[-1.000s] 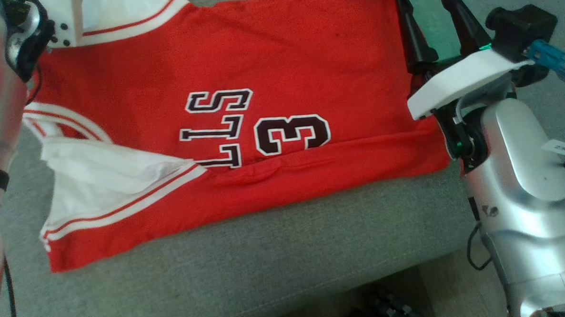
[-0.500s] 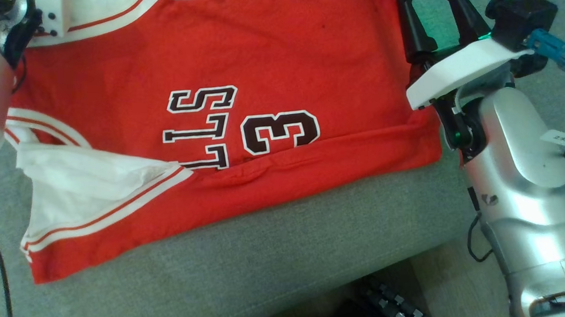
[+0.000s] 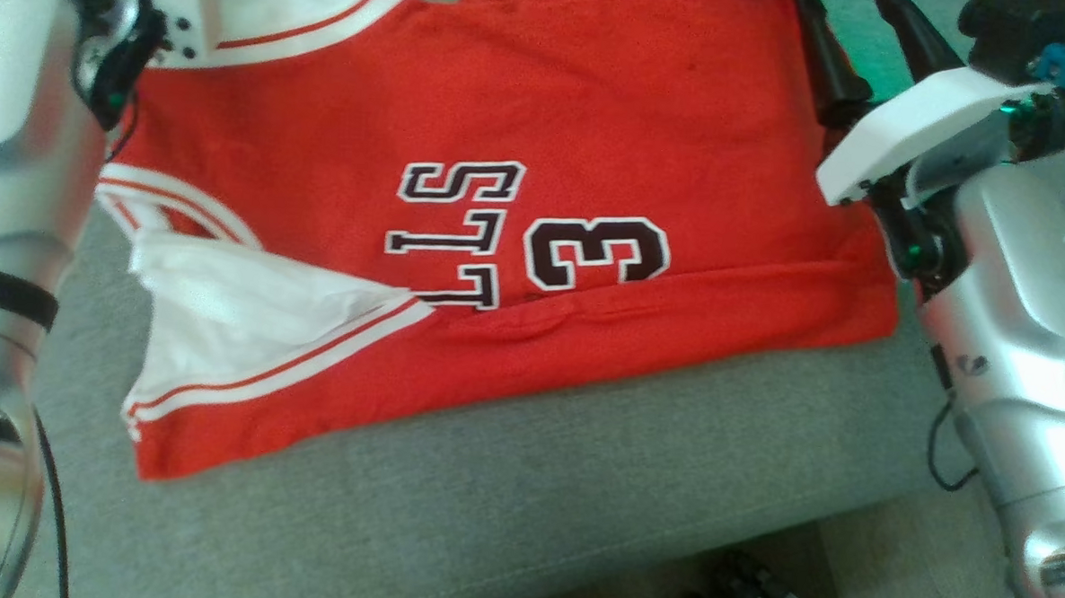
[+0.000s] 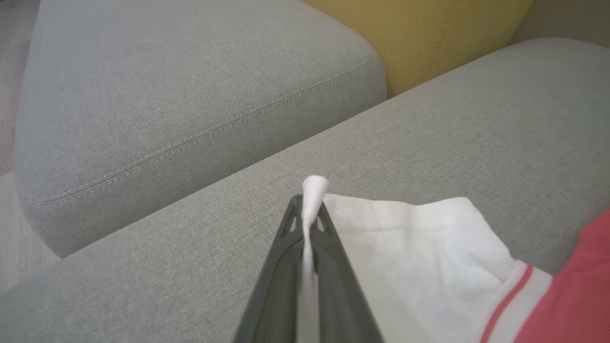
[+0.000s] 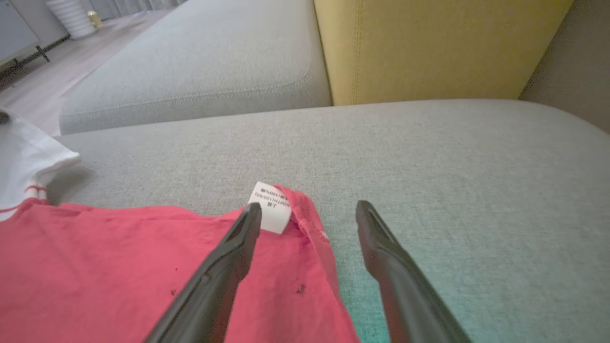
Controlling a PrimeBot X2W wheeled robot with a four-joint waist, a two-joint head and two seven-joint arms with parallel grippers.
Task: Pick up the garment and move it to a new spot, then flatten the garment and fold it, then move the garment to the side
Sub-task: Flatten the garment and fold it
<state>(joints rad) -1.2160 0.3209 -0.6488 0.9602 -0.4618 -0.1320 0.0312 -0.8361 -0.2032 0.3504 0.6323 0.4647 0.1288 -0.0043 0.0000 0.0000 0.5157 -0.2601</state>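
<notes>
A grey woven sofa seat (image 3: 534,479) stretches under me, with a second rounded grey cushion (image 4: 190,95) stitched along its edge beyond it and a mustard-yellow back panel (image 5: 429,47) standing behind. The garment (image 3: 550,111), a red jersey with white sleeves, red-and-white striped trim and dark outlined lettering (image 3: 535,236), lies across the seat with its near side folded over, its near edge close to the cushion's front. My left gripper (image 4: 309,209) has its two dark fingers pressed together on a thin fold of the white sleeve (image 4: 405,247); a small soft tuft of that cloth pokes out above the tips, and the sleeve fans away from the pinch in smooth creases. My right gripper (image 5: 310,207) stands spread wide at the jersey's far corner, one tapered finger over the red hem just beside a small white printed label (image 5: 270,206), the other over bare upholstery; I cannot tell whether either tip touches. The red cloth there is lightly wrinkled, matte, with a few dark specks.
</notes>
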